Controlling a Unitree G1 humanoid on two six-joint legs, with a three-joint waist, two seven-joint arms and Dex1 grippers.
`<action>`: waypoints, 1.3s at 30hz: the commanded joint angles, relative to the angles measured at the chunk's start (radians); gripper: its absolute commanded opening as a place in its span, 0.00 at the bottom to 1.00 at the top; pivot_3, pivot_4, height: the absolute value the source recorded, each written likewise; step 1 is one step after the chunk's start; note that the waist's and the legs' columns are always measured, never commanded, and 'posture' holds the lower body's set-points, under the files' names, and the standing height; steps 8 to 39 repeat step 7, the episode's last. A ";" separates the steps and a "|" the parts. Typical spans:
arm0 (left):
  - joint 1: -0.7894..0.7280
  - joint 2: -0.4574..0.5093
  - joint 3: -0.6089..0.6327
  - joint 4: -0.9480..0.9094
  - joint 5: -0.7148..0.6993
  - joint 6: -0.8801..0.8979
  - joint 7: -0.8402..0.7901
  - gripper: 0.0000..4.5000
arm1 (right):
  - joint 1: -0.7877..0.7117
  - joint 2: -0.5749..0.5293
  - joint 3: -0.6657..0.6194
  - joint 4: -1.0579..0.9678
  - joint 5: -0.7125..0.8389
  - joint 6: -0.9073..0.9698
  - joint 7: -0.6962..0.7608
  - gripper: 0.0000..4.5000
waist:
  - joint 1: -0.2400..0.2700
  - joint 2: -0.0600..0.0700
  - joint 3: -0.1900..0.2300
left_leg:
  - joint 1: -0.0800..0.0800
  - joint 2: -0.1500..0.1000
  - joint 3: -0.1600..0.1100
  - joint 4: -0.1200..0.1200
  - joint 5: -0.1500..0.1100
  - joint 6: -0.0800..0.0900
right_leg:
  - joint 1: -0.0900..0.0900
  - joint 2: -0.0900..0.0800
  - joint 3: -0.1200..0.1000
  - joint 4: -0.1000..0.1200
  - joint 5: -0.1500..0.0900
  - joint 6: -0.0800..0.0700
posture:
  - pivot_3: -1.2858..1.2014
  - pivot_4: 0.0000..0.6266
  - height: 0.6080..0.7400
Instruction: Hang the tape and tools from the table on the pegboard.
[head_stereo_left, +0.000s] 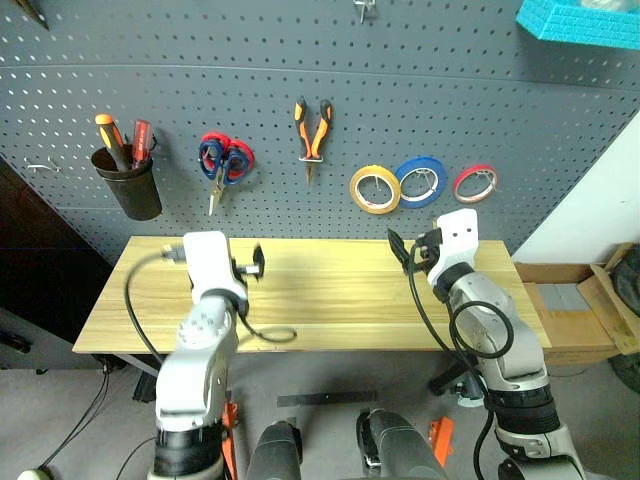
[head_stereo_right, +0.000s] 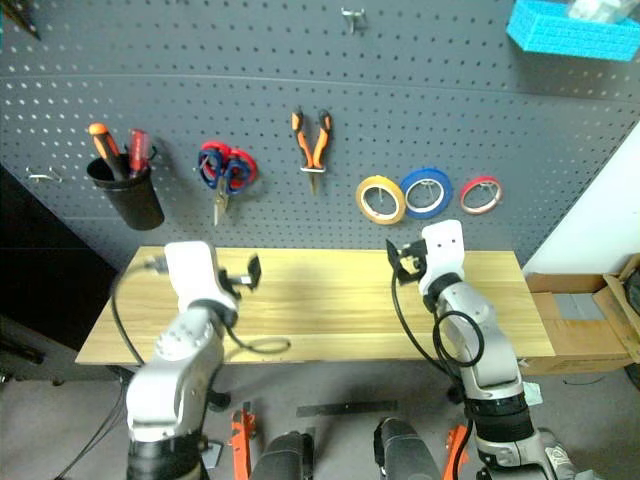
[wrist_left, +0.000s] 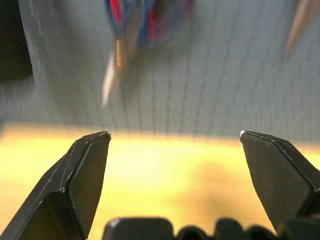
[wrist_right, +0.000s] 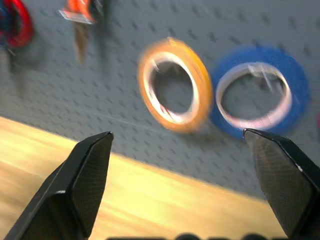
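The yellow tape (head_stereo_left: 375, 189) hangs on the pegboard (head_stereo_left: 300, 60) beside a blue roll (head_stereo_left: 421, 181); the pliers (head_stereo_left: 312, 133) and blue-handled scissors (head_stereo_left: 218, 168) hang further left. Above the tabletop (head_stereo_left: 330, 300), the left end effector (wrist_left: 175, 145) and right end effector (wrist_right: 177, 145) gape wide, empty.

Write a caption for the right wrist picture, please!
Open right claw faces the yellow tape and blue tape hanging on the pegboard.

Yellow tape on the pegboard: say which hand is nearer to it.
Right. The right hand sits open just below the yellow tape, almost under it over the table. The left hand, also open, is well off to the tape's left, below the scissors.
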 joint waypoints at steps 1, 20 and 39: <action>0.038 -0.008 -0.003 0.038 0.020 -0.096 -0.016 0.99 | 0.020 -0.003 -0.009 0.044 -0.040 -0.047 -0.023 1.00 | -0.004 0.000 -0.005 | 0.000 0.000 -0.001 0.001 0.000 0.000 | 0.000 0.000 0.000 0.000 0.000 0.000 | 0.51 0.11 1.00; 0.027 -0.003 0.020 0.103 0.007 -0.157 -0.044 0.99 | 0.026 0.001 -0.024 0.111 -0.057 -0.086 -0.035 1.00 | -0.015 0.011 -0.025 | -0.003 0.002 -0.008 0.000 -0.004 -0.005 | 0.009 0.002 -0.007 -0.032 0.014 -0.001 | 0.50 0.09 1.00; 0.027 -0.003 0.020 0.103 0.007 -0.157 -0.044 0.99 | 0.026 0.001 -0.024 0.111 -0.057 -0.086 -0.035 1.00 | -0.015 0.011 -0.025 | -0.003 0.002 -0.008 0.000 -0.004 -0.005 | 0.009 0.002 -0.007 -0.032 0.014 -0.001 | 0.50 0.09 1.00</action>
